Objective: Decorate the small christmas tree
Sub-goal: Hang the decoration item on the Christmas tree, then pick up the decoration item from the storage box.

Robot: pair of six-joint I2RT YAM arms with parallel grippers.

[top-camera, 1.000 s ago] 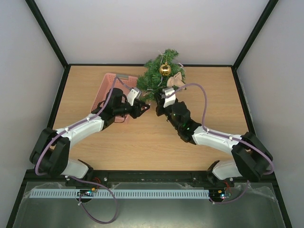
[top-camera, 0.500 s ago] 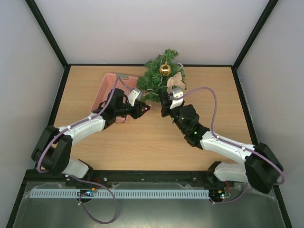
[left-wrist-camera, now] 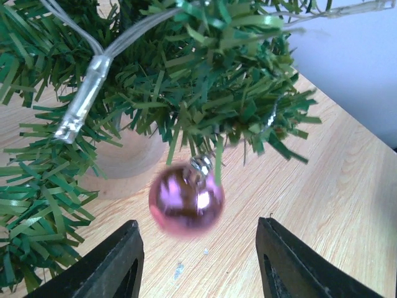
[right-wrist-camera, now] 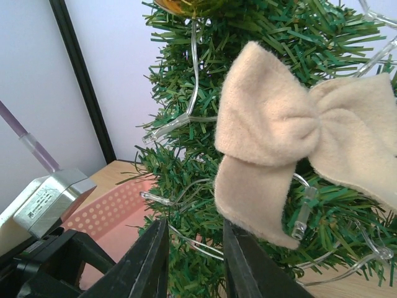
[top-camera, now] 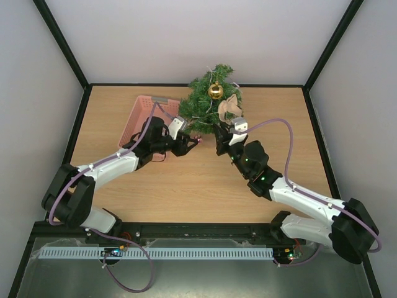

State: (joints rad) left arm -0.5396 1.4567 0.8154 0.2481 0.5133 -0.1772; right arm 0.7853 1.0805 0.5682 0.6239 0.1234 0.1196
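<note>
small christmas tree (top-camera: pixel 198 102) upright, top centre of the overhead view. Which arm's nearer?

Reply: both right at it. left gripper (left-wrist-camera: pixel 200 233) fingers apart, pink bauble (left-wrist-camera: pixel 186 202) hanging between, untouched. right gripper (right-wrist-camera: pixel 194 230) slightly apart, empty, below the bow (right-wrist-camera: pixel 291 136).

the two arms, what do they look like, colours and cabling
Both the left arm and right arm have white link covers and black joints. A purple cable loops along each. Left gripper and right gripper have black fingers; green lights glow on the right arm.
</note>
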